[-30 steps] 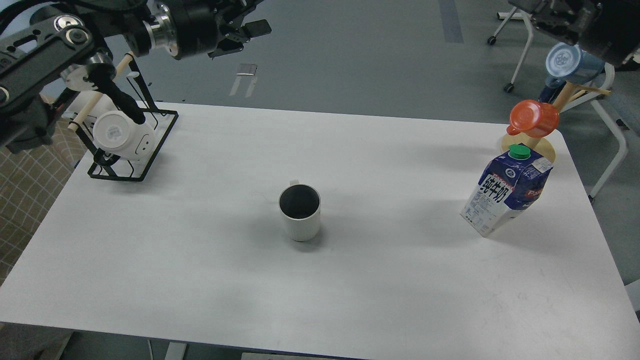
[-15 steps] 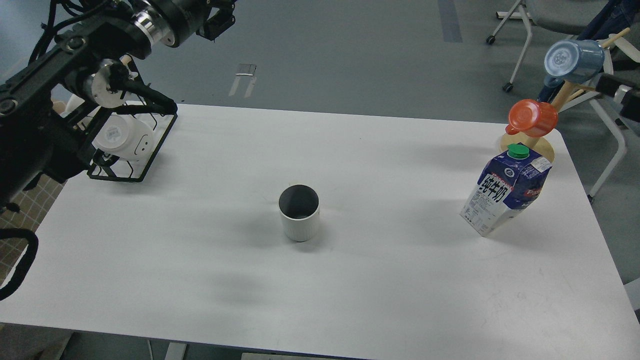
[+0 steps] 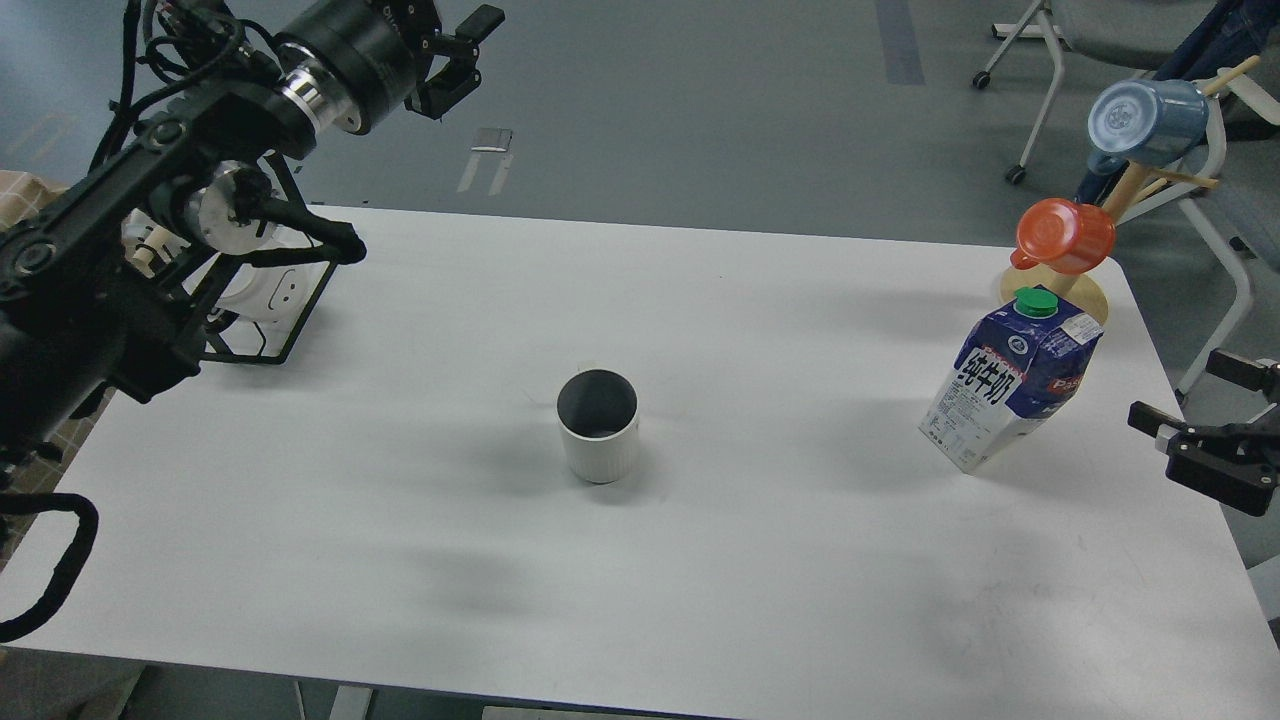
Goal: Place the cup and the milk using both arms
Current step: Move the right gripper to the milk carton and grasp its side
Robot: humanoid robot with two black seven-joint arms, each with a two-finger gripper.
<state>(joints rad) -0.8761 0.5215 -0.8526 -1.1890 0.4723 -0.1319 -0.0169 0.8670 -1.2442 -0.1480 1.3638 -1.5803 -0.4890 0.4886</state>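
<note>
A white ribbed cup (image 3: 599, 427) with a dark inside stands upright near the middle of the white table (image 3: 780, 560). A blue and white milk carton (image 3: 1012, 385) with a green cap stands tilted at the right side of the table. My left gripper (image 3: 470, 48) is open and empty, high above the floor beyond the table's far left edge, far from the cup. My right gripper (image 3: 1196, 392) comes in at the right edge, open and empty, a short way right of the carton and not touching it.
A black wire rack (image 3: 262, 345) holding a white cup (image 3: 268, 292) sits at the far left, partly behind my left arm. A wooden mug tree (image 3: 1085, 292) behind the carton carries an orange cup (image 3: 1066, 236) and a blue cup (image 3: 1146, 120). A chair stands beyond.
My right gripper has come down from the top right corner to the table's right edge beside the carton. My left arm has shifted only a little. Cup and carton have not moved.
</note>
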